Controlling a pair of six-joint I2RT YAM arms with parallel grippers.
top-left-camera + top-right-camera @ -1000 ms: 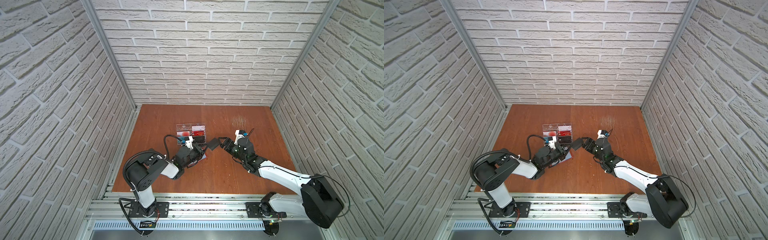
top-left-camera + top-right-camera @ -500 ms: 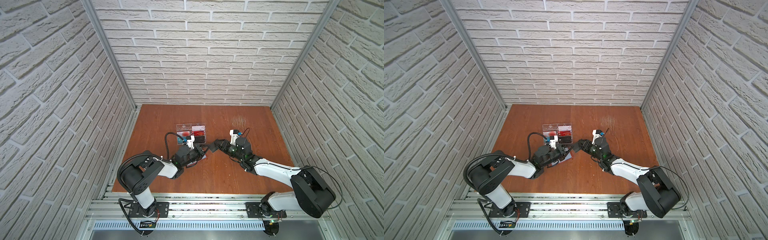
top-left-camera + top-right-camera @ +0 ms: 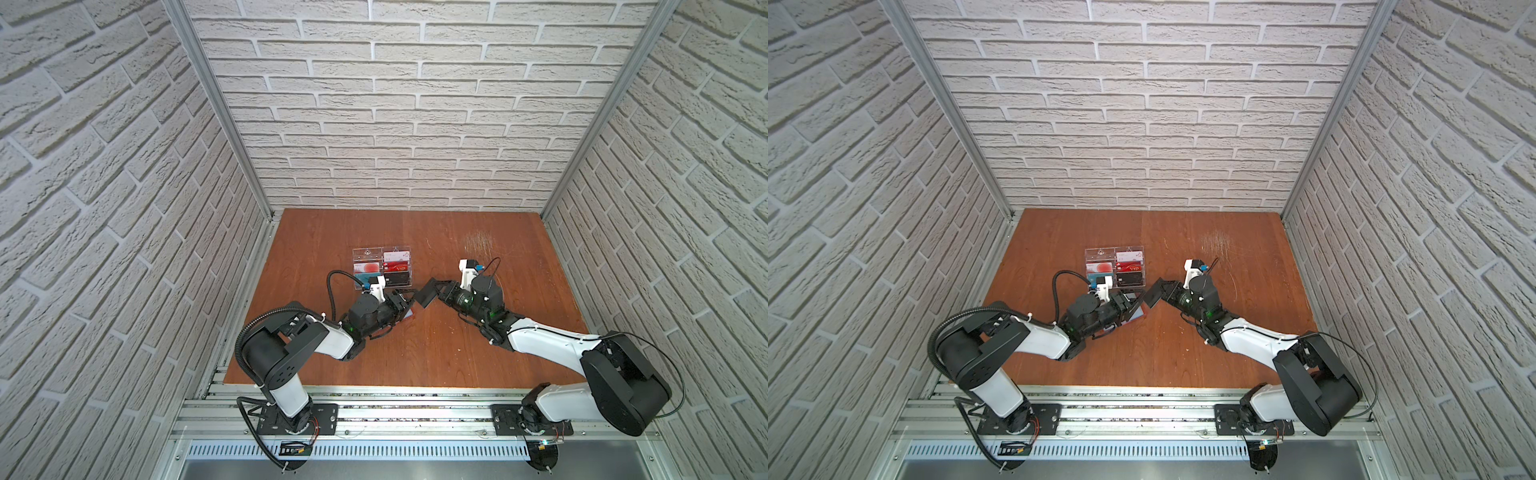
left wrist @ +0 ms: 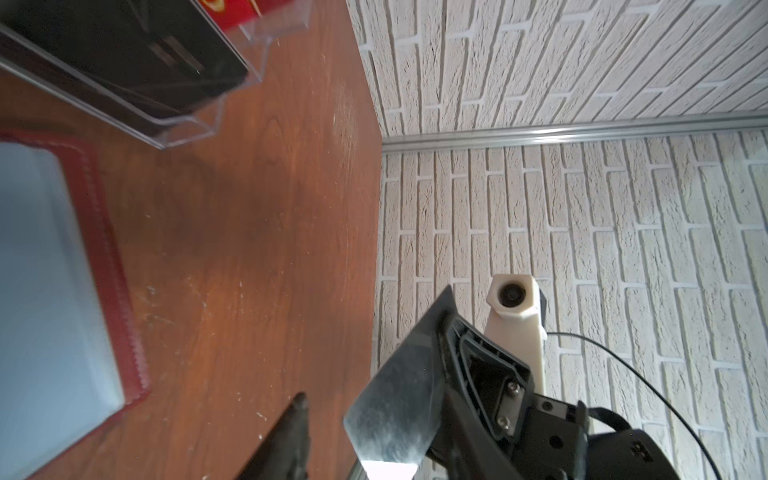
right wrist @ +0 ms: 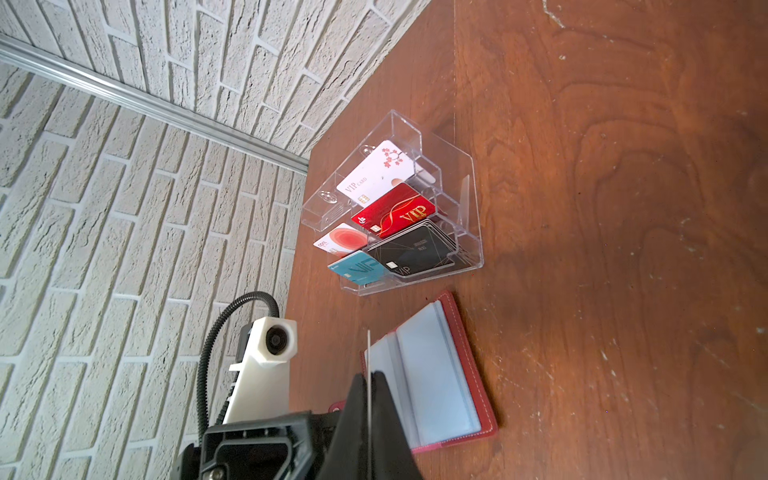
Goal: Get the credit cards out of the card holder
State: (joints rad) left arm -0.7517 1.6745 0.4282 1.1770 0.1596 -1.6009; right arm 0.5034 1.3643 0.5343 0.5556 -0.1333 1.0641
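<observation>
Right jaws: pressed together on the credit card (image 4: 395,395), which the right gripper (image 5: 368,384) pinches by one end; in the right wrist view the card shows edge-on, a thin pale line between the two black fingers.
left jaws: open; the left wrist view shows both fingers of the left gripper (image 3: 402,302), with a gap between them.
table (image 3: 457,353): brown wood grain with pale scuffs.
tray (image 5: 473,232): clear acrylic, six compartments, the landmark for every place below.
card holder (image 5: 436,374): red, lying open with pale greyish sleeves facing up, just off the tray's near edge and partly under the left gripper.
black cards (image 5: 415,253): a small stack in the tray's near right compartment, with the red VIP card (image 5: 395,214) in the compartment behind and the teal card (image 5: 357,268) in the one to its left.
credit card, place: held off the table just past the tray's near right corner, probably over the holder's right edge.
</observation>
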